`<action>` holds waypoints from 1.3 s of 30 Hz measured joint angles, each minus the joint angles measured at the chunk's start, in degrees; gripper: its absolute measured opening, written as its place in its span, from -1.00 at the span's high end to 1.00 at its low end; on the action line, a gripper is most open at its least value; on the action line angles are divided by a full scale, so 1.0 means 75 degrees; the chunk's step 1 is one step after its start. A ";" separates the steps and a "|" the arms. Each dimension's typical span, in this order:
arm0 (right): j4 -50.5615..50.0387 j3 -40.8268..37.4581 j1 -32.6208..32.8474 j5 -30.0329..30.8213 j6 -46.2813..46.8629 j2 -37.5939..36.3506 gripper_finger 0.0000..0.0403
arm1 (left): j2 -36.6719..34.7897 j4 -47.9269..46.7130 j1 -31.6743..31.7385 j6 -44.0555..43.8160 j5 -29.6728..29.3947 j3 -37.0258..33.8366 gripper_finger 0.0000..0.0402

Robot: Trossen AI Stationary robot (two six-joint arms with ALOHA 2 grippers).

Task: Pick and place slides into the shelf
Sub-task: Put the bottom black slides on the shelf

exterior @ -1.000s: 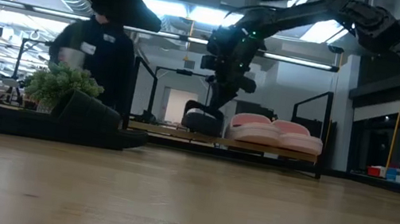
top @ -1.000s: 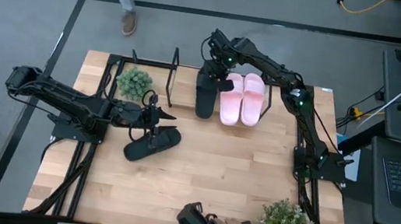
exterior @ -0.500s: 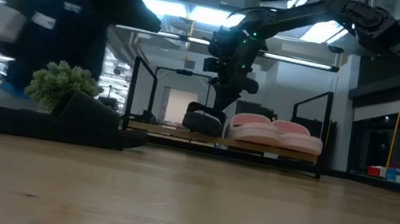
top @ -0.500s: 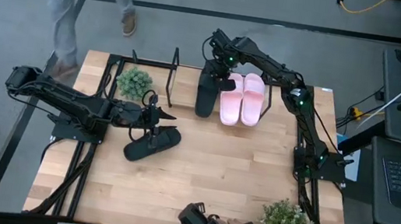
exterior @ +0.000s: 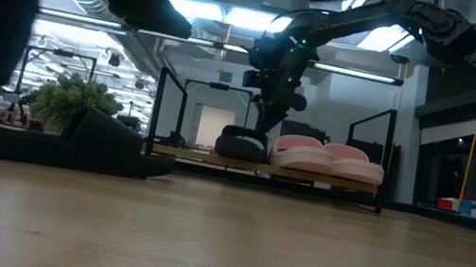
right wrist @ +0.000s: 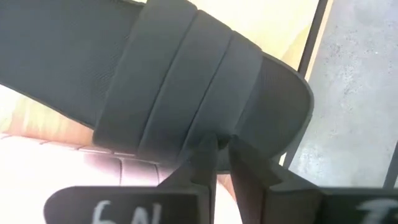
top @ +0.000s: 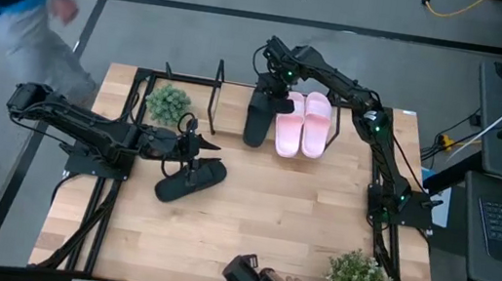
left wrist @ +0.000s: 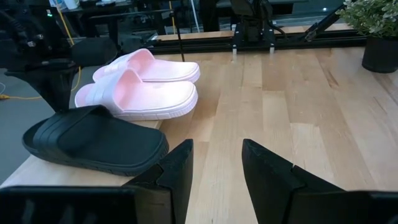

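Closest to me, my left gripper (top: 194, 142) hangs over a black slide (top: 190, 179) lying on the table (top: 269, 222), its fingers apart and empty. Farther back, the shelf (top: 236, 109) holds another black slide (top: 257, 117) with two pink slides (top: 304, 123) just beside it. My right gripper (top: 271, 89) is at that black slide's strap, fingers close together on its edge. I cannot tell if they pinch it.

Three slides (top: 288, 121) side by side on the shelf (top: 232, 133); fourth slide (top: 190, 180) on the table (top: 269, 222), left
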 joint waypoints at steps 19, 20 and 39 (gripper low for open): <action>-0.0197 0.0535 0.0076 0.1354 0.0423 0.0000 0.41 | 0.0000 0.0000 -0.0003 0.0003 -0.0003 0.0000 0.35; -0.0183 0.0659 0.0104 0.1349 0.0424 -0.0006 0.42 | 0.0000 0.0000 -0.0003 0.0003 -0.0003 0.0000 0.35; 0.0541 0.0600 0.1174 -0.1100 0.1193 -0.0144 0.98 | 0.0000 -0.0006 -0.0003 0.0175 -0.0003 0.0000 0.35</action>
